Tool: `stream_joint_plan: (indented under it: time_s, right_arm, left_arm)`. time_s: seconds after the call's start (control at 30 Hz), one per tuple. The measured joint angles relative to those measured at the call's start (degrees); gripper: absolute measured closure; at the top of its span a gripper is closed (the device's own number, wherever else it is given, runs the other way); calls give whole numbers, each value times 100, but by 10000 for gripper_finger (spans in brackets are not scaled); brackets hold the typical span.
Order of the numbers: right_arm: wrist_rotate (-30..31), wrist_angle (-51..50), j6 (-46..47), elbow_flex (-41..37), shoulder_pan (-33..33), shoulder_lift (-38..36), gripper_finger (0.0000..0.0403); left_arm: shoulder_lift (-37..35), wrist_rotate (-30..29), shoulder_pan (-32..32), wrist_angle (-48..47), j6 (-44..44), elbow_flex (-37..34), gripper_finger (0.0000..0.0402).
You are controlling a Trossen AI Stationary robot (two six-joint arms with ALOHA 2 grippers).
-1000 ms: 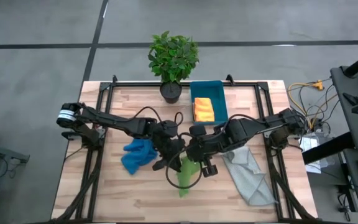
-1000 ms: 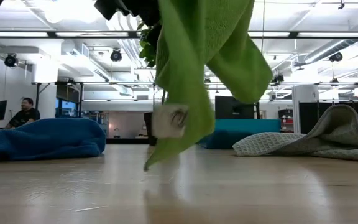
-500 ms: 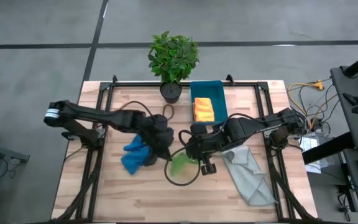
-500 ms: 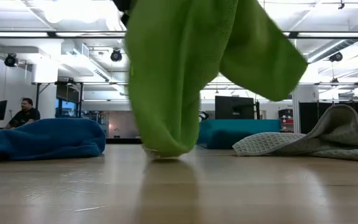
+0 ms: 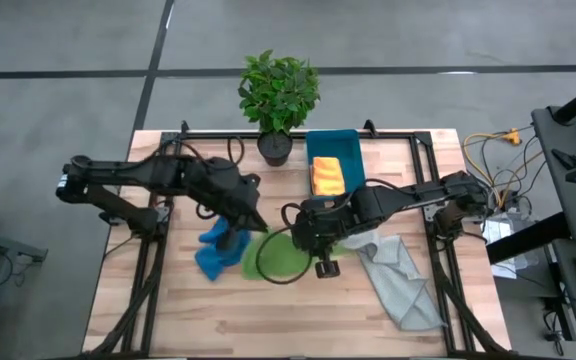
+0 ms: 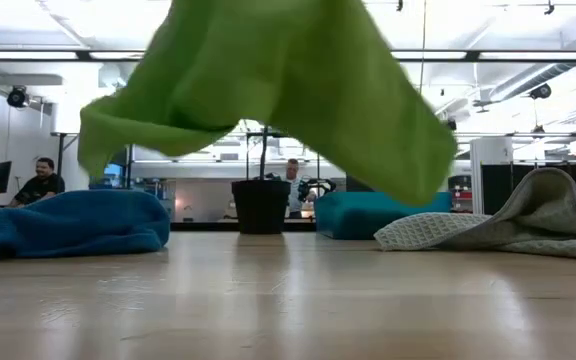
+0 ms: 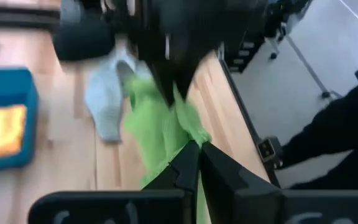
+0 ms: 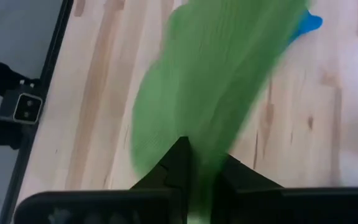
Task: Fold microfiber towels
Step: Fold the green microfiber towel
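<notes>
Lime green towel [image 5: 280, 257] hangs stretched above the desk's [image 5: 178, 310] middle, the left gripper [image 5: 255, 228] and right gripper [image 5: 301, 237] each clamped on an edge. Beside it lie the blue towel [image 5: 218, 250] and grey towel [image 5: 400, 275]; the orange towel [image 5: 327, 176] sits in the teal bin [image 5: 352, 150] at the far edge by a potted plant [image 5: 278, 95]. Only the low view shows the green cloth clear of the wood, and people [image 6: 40, 178] beyond.

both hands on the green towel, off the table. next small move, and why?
Probably pull the hands a bit further apart, then lower. The left hand and right hand each pinch an edge of the green towel, which hangs above the table in the low view, sagging and bunched between them. Stretching it flat first should let it land without creases.
</notes>
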Motion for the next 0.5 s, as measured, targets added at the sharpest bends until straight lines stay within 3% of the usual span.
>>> stream_joint_plan:
  time_s: [0.5]
  right_arm:
    - [-397, 2514, 209, -1676, -343, -21, 364]
  left_arm:
    - [469, -610, 0, -2194, 277, 1886, 402]
